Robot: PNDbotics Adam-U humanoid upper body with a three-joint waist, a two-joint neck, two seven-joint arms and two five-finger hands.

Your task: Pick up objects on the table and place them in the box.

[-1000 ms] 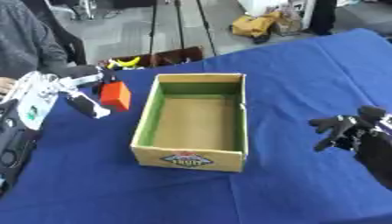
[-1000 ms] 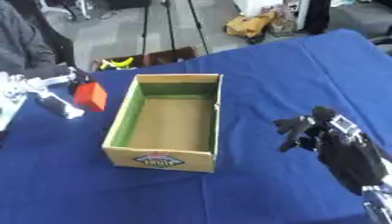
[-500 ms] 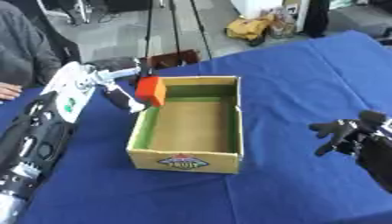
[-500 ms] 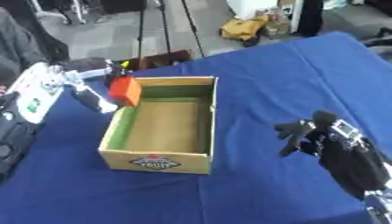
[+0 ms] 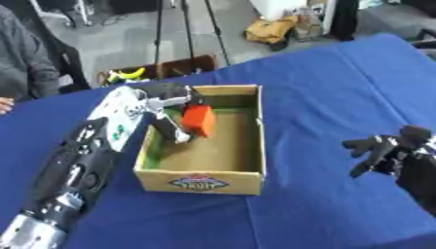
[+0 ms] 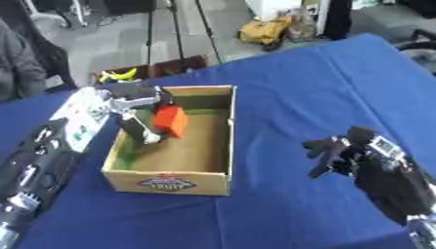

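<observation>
- I have the left hand [image 5: 167, 108] reaching in over the near-left wall of the open cardboard box [image 5: 245, 171], fingers and thumb pinched on the small orange-red block [image 5: 199, 120].
- The block hangs between the fingertips, inside the box walls and above the brown floor; I cannot tell whether it touches the floor. I hold it there so it drops inside rather than on the rim.
- The box sits on the blue cloth tabletop [image 5: 340, 97], directly under the hand, its printed end facing me.
- My right hand [image 6: 345, 150] waits well apart from the box to its right, fingers spread and holding nothing, kept clear so it cannot nudge the cardboard.
- Compared with half a second ago, the left hand has carried the block from above the far-left corner rim to inside the box and lower; a second ago it was still out over the cloth beside the box.
- The right hand has hardly moved.
</observation>
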